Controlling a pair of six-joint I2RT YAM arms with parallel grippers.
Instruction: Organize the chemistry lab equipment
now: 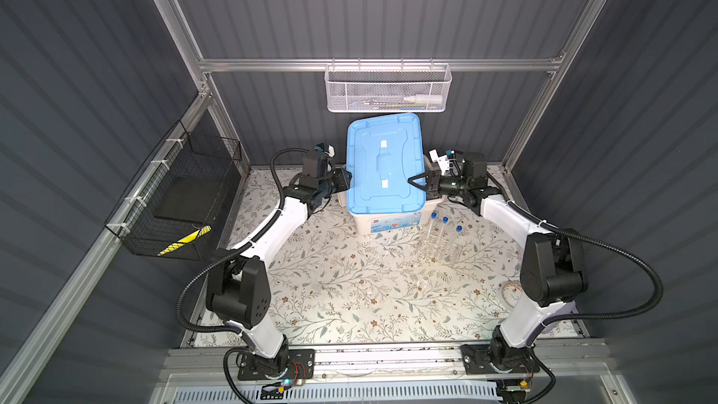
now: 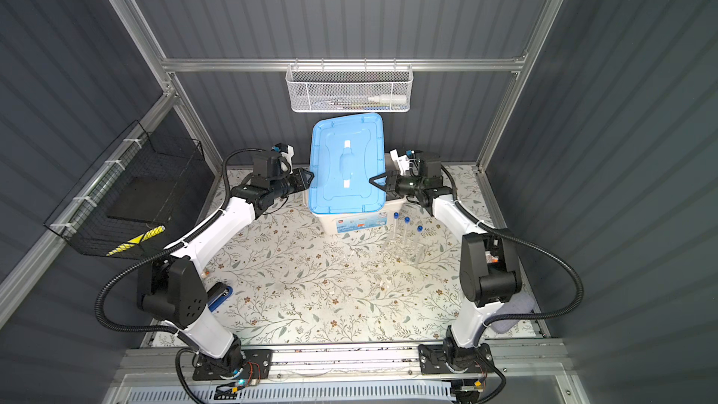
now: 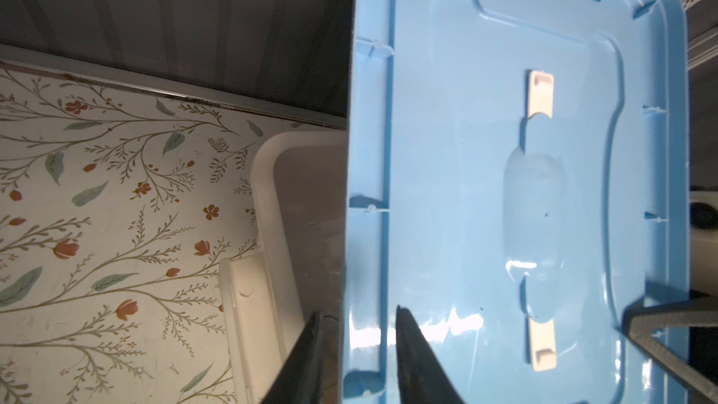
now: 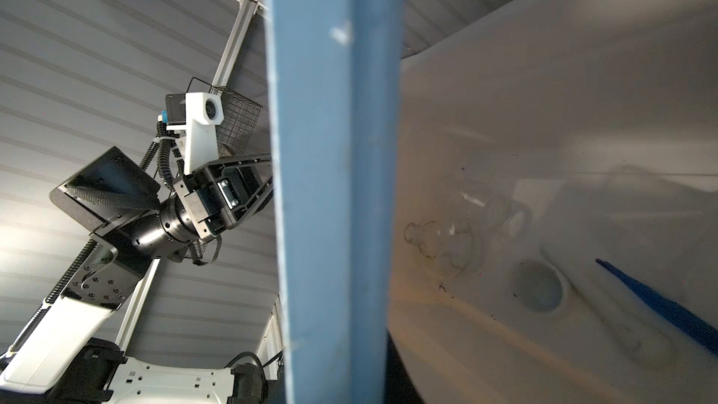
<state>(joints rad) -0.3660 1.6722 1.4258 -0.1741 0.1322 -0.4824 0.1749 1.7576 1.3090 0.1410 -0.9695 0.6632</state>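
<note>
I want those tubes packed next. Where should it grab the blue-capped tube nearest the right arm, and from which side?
Likely best: pinch the tube just under its blue cap, coming down from above: it stands upright in the clear rack, neighbours beside it, only the top free.

No words or numbers are legible in any view. A printed label [image 1: 390, 223] on the front wall of the white storage box [image 1: 359, 221], below the blue lid [image 1: 382, 165], shows a small red mark and a blue picture. Its print is too small and blurred to read. Yellow-and-black warning stripes [image 1: 185, 240] in the black wire basket [image 1: 155, 184] show no lettering.
</note>
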